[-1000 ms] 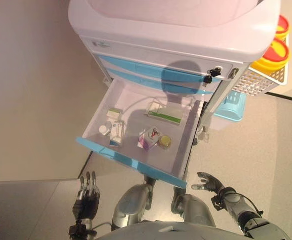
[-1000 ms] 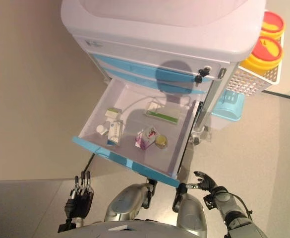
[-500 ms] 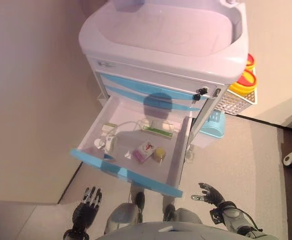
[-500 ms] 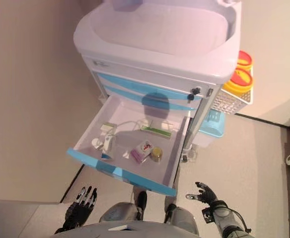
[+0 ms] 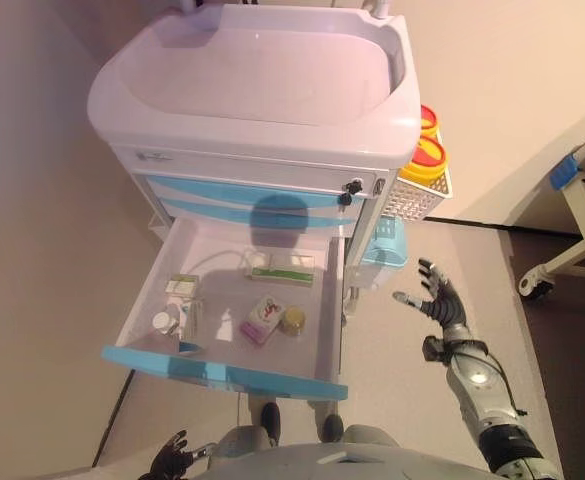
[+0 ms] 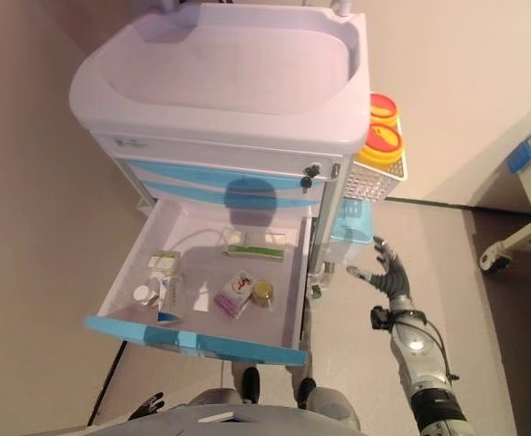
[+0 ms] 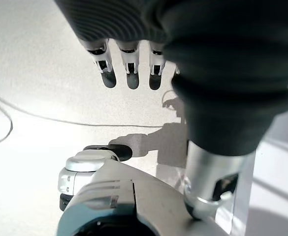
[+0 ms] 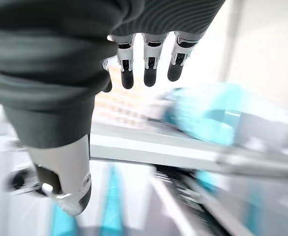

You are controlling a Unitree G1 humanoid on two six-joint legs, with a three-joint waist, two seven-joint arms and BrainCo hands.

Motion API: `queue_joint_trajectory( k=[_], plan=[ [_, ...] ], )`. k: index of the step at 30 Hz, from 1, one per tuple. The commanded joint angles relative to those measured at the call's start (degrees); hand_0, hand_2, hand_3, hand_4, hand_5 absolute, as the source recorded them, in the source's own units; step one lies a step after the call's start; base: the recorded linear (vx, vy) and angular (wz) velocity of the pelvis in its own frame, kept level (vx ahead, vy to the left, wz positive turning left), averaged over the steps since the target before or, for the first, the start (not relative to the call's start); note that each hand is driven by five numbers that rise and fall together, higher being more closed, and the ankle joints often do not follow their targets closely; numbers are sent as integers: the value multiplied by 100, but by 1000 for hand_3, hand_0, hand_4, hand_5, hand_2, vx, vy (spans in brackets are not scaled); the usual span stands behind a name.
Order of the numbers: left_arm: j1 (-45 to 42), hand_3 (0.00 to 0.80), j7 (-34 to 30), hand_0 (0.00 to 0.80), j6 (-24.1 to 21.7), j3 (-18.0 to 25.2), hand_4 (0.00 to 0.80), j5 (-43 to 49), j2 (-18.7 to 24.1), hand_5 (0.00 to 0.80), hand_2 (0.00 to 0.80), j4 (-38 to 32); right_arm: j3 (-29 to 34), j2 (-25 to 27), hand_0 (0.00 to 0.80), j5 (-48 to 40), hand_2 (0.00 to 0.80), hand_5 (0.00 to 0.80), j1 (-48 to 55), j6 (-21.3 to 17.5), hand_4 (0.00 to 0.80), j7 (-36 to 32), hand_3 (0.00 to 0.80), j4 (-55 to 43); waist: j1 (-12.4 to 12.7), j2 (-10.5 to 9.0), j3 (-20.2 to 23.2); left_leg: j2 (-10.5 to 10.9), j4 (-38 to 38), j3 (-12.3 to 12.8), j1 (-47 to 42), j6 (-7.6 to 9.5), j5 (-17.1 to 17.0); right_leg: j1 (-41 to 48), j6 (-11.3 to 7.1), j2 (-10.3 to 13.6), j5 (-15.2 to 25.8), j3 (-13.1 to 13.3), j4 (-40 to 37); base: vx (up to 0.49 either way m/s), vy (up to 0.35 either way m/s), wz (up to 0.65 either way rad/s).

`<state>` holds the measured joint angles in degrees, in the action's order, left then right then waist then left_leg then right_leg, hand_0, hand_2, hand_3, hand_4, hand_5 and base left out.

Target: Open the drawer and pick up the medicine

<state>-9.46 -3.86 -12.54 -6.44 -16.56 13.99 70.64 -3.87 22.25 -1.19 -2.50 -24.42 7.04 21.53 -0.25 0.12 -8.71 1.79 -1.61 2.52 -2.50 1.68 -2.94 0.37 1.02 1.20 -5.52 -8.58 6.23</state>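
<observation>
Beige floor [image 5: 412,400] under a pale wall, with one white medical cart [image 5: 262,70] standing on it. Nearest, the left hand [image 5: 172,462] hangs low by the floor, well short of the cart; its own wrist view shows fingers [image 7: 129,73] straight and relaxed, holding nothing. The right hand [image 5: 434,300] is raised off the cart's right side, near the light blue bin [image 5: 384,250], fingers spread open, thumb apart, empty, touching nothing.

One drawer [image 5: 222,368] with a blue front is pulled out, the lowest of three blue-fronted ones; the two above it are closed. The medicine lies inside it, six items counted, none in a hand:
- small white round container [image 5: 162,321], near the front left corner
- upright pale box [image 5: 190,322] just beside it
- pink and white box [image 5: 263,318], about mid-drawer
- small round yellow jar [image 5: 293,320] just right of the pink box
- small green and white box [image 5: 181,284] along the left wall
- long flat green-striped box [image 5: 281,270] toward the back wall

Further back, a white mesh basket [image 5: 417,195] on the cart's right side holds two yellow containers with red lids [image 5: 428,152]. At far right, part of a white frame on a castor [image 5: 532,286].
</observation>
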Motion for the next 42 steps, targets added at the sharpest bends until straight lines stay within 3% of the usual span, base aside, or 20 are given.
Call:
queue_joint_trajectory(
  k=[1,9,15,21,33,38,42],
  plan=[
    [222,0,64,0,53,108,0,-112,-133,0,0,346,-372,426,0,1141,0,0,-615,-761,0,428,0,-853,84,-101,30,183,-5,78,-61,-16,399,201,-293,133,424,-80,-394,-48,-14,-17],
    [495,0,222,0,341,-178,0,-9,-189,0,0,186,-1753,995,0,2209,0,0,-1760,-686,0,-38,0,-1008,345,-230,149,164,-119,113,-116,-38,398,304,-354,212,510,-246,-575,-18,-15,0],
    [760,0,188,0,581,-361,0,-79,-57,0,0,29,-2720,995,0,2662,0,0,-2404,-607,0,-463,0,-754,508,-244,171,161,-179,26,-124,-42,355,336,-382,253,521,-360,-576,-6,-14,7],
    [810,0,209,0,638,-479,0,32,19,0,0,-55,-3304,800,0,2877,0,0,-2519,-574,0,-592,0,-145,725,-250,184,199,-217,-176,-105,-41,322,402,-390,292,487,-555,-588,2,-22,17],
    [964,0,191,0,850,-651,0,259,54,0,0,-103,-3723,278,0,3996,0,0,-2494,156,0,-219,0,1743,1062,-278,163,239,-249,-485,-7,-37,244,461,-404,316,458,-905,-602,4,-37,18],
    [986,0,130,0,834,-707,0,262,65,0,0,-106,-3618,249,0,4430,0,0,-2398,443,0,200,0,2157,1077,-257,152,227,-282,-530,11,-48,209,465,-413,308,462,-958,-603,0,-22,12],
    [1037,0,133,0,870,-750,0,256,65,0,0,-132,-3613,297,0,4659,0,0,-2360,430,0,260,0,2261,1057,-248,155,211,-306,-530,31,-64,189,450,-426,304,469,-966,-617,-5,-9,3]
  ],
)
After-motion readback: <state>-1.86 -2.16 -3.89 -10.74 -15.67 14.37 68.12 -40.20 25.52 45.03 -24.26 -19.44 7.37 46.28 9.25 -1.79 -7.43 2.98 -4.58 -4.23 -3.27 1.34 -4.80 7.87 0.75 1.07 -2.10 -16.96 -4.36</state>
